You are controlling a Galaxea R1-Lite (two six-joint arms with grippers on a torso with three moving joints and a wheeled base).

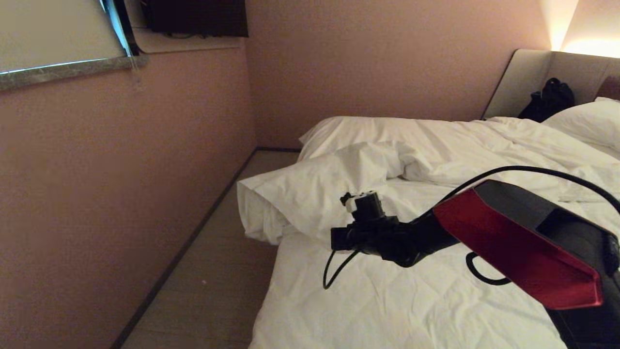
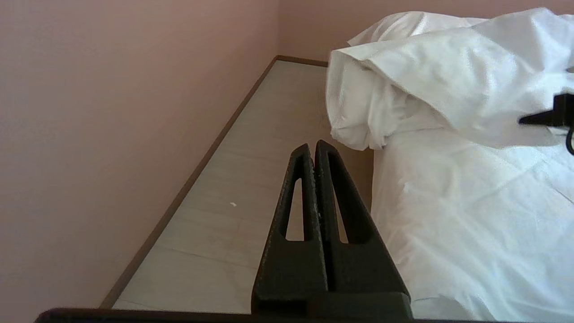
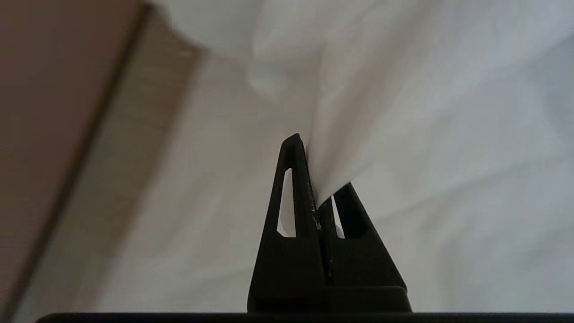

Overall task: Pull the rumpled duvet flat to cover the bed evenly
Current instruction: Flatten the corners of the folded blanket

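The duvet (image 1: 387, 160) lies bunched across the upper part of the bed (image 1: 378, 300), with 1 thick folded corner (image 2: 381, 103) hanging over the bed's left edge above the floor (image 1: 213, 281); the lower part of the mattress shows only the flat sheet. The right gripper (image 3: 314, 166) is clenched on a fold of the duvet, cloth pinched between its 2 fingers, out over the bed near that folded corner. The left gripper (image 2: 312, 150) is closed on nothing, beside the bed's left edge over the floor. 1 pillow (image 1: 586, 121) and a black bag (image 1: 550, 99) sit by the headboard (image 1: 533, 77).
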